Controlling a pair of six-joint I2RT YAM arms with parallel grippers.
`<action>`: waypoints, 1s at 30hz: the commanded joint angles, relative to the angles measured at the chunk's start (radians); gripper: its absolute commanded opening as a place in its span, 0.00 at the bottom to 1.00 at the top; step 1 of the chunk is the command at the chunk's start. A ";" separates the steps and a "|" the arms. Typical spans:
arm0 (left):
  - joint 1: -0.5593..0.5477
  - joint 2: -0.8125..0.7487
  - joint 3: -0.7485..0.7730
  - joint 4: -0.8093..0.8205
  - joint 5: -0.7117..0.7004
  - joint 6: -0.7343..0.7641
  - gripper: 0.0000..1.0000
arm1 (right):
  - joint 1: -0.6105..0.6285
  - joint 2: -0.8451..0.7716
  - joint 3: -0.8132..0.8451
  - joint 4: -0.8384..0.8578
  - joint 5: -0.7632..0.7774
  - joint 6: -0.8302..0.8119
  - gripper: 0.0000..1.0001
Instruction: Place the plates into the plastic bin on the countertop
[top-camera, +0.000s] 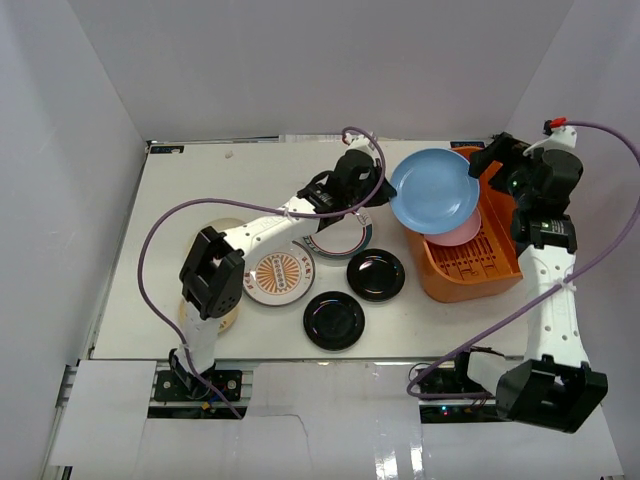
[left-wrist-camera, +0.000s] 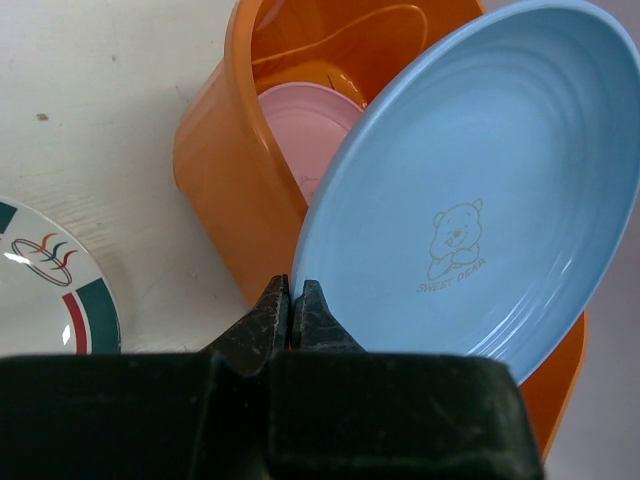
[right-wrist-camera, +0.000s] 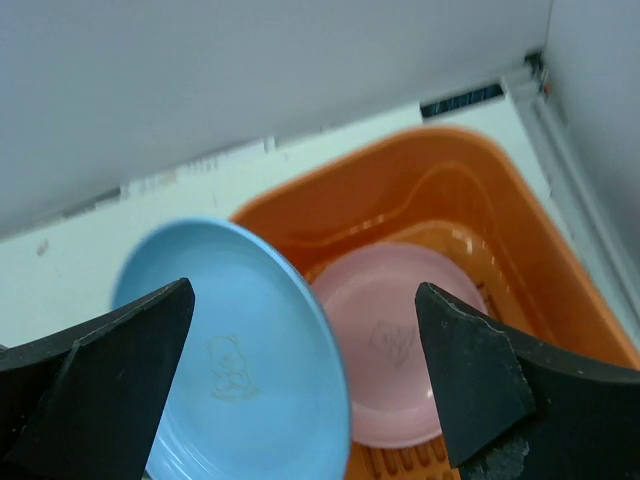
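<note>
The bin (top-camera: 470, 268) sits at the table's (top-camera: 200, 180) right side, with an inner plate (top-camera: 458, 236) lying inside. A tilted plate (top-camera: 432, 188) hangs over the bin's far left rim, its edge pinched in the left gripper (left-wrist-camera: 292, 302). Just left of the bin lies a third plate (top-camera: 376, 275), and a fourth plate (top-camera: 334, 320) lies nearer and leftward. Behind these, partly under the left arm (top-camera: 270, 228), sit a fifth plate (top-camera: 350, 238) and, farther left, a sixth plate (top-camera: 278, 277).

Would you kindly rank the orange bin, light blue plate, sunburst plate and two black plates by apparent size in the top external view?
1. orange bin
2. light blue plate, though raised nearer the camera
3. sunburst plate
4. black plate beside the bin and front black plate: look alike, unranked
</note>
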 joint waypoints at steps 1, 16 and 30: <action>0.000 -0.121 0.019 0.045 -0.041 0.036 0.00 | -0.001 0.030 -0.041 -0.021 -0.081 -0.013 0.97; 0.000 -0.327 -0.209 0.086 -0.081 0.171 0.58 | -0.002 0.077 -0.104 0.043 -0.083 0.036 0.08; 0.009 -1.134 -0.762 -0.221 -0.452 0.366 0.98 | -0.014 0.186 -0.205 0.071 0.325 -0.002 0.08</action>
